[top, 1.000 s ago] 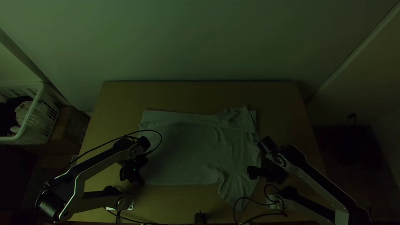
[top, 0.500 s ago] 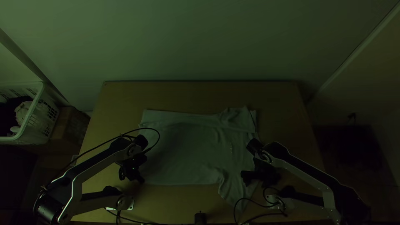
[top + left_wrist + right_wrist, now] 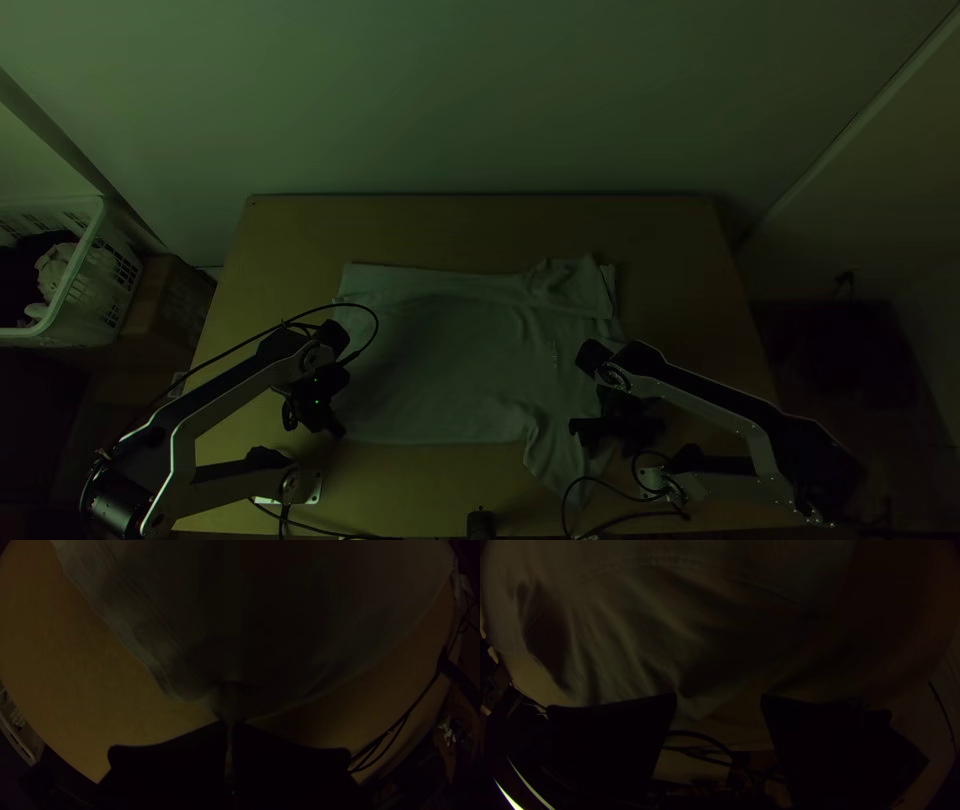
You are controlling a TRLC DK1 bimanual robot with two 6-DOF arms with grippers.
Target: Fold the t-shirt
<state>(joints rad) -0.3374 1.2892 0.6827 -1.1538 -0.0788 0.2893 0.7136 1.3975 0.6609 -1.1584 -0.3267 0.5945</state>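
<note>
Beyond the t-shirt (image 3: 440,370), roomy table (image 3: 470,230) runs to its far edge.

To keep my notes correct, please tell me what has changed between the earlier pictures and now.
The right gripper moved left and a little toward the near edge of the table; the left arm shifted slightly left. The left gripper pinches the t-shirt at its edge; whether newly, I cannot tell. The t-shirt's lay looks unchanged.

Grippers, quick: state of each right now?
Left gripper: shut on a corner of the shirt.
Right gripper: open, holding nothing.
</note>
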